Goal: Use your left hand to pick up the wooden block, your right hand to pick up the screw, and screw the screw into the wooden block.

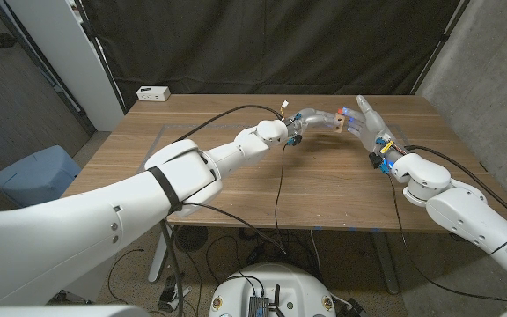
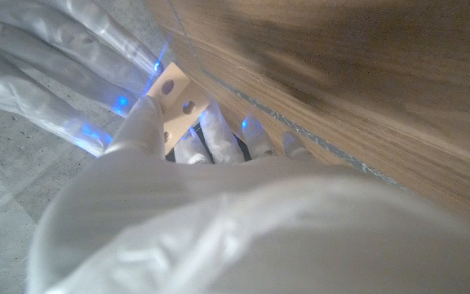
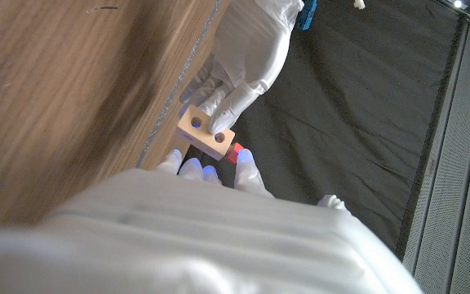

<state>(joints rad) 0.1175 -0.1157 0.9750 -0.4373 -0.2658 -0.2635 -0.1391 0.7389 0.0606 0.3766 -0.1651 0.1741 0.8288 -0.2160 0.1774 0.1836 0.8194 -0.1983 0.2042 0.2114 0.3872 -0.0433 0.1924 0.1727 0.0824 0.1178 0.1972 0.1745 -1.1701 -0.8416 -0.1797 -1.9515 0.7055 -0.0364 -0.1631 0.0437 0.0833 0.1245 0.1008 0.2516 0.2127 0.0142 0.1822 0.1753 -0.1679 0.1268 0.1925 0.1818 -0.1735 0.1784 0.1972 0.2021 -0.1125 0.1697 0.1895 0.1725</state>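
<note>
Above the middle of the far half of the table, my left hand (image 1: 309, 118) grips the pale wooden block (image 1: 334, 123) at one end. The block (image 3: 206, 131) shows two round holes in its face; the left hand (image 3: 247, 57) has fingers on top of it and behind it. My right hand (image 1: 365, 121) meets the block from the other side and is open, with a red screw (image 3: 235, 153) next to its fingertips, right against the block's end. In the left wrist view the block (image 2: 178, 104) sits between my left hand's fingers (image 2: 219, 135) and the right hand's fingers (image 2: 72, 65).
A small white box (image 1: 153, 92) lies at the table's (image 1: 236, 189) back left corner. Black cables (image 1: 279, 180) trail from both wrists across the tabletop. A blue bin (image 1: 33, 173) stands on the floor to the left.
</note>
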